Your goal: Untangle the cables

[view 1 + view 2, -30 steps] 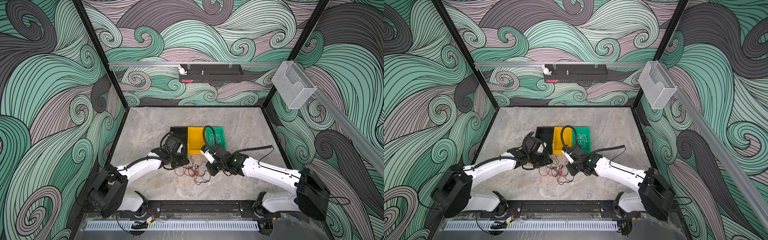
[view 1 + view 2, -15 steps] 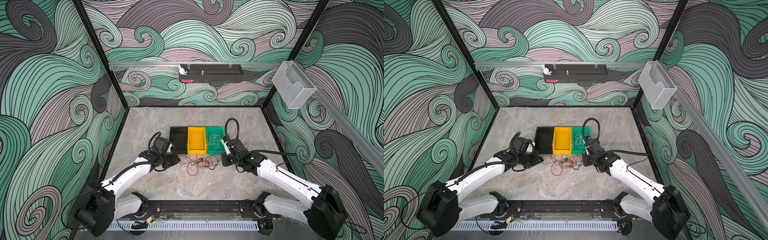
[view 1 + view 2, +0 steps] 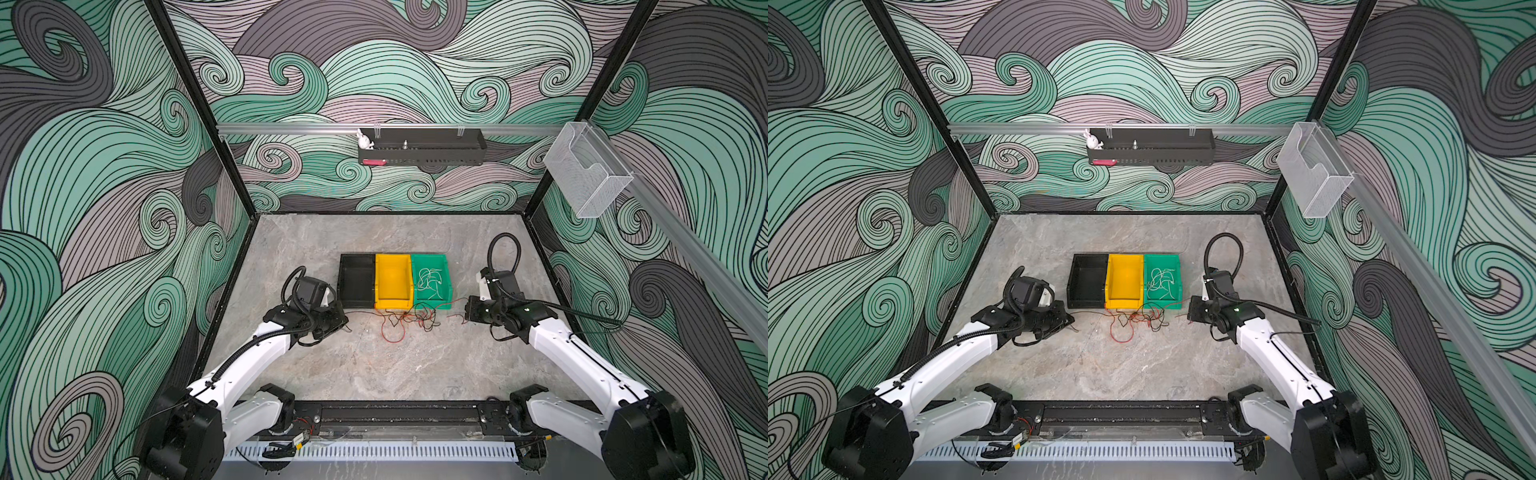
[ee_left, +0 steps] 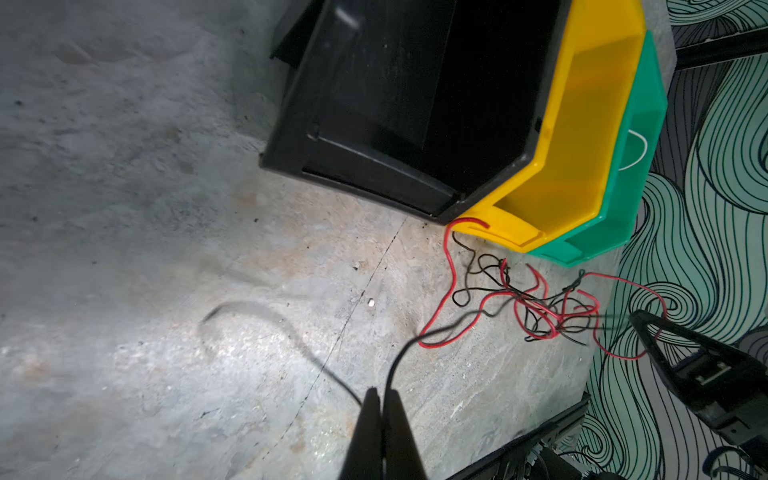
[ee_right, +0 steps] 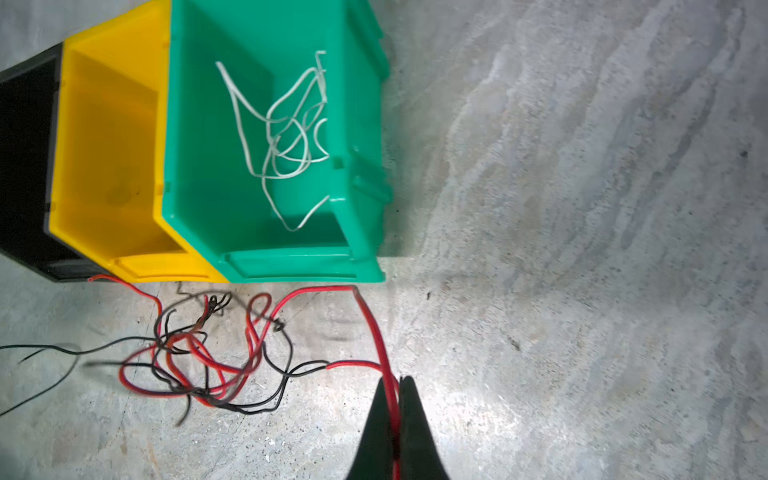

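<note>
The left fingers (image 4: 369, 424) pinch a black cable (image 4: 405, 345) running to the red-black tangle (image 4: 536, 307).

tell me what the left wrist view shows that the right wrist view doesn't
Only left wrist: the left end effector, shut on a black cable, and the patterned wall.
Only right wrist: the floor of the green bin with the whole heap of white cables.
Both: the right end effector shut on a red cable, the yellow bin, part of the black bin, and the red-black tangle on the table.
</note>
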